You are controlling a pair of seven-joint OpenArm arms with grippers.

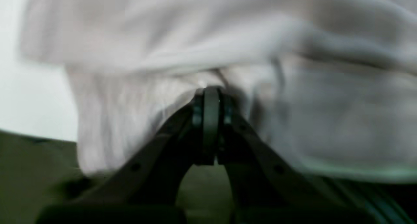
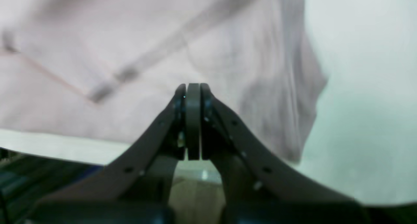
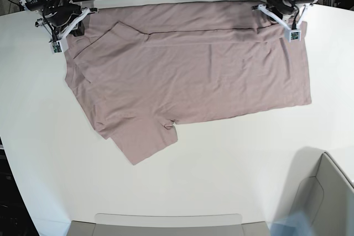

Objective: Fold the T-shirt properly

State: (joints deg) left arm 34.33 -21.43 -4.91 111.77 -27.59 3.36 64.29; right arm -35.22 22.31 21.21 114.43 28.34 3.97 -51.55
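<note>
Spread sideways across the white worktop (image 3: 182, 158), the thin, limp T-shirt (image 3: 193, 75) will likely sag and crease unless taken by edges, and at its far edge both the right pincer (image 2: 193, 89) and left pincer (image 1: 211, 90) stand pinched on cloth.

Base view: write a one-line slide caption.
Both arms' grippers, left and right, pinch the far edge of a pink T-shirt spread on a white table.

From my station the base view is bright, evenly lit and sharp, with a soft shadow at lower right on the white table (image 3: 232, 158). Both wrist views are heavily blurred, the T-shirt (image 1: 208, 45) smeared and washed out, their lower edges dark.
</note>
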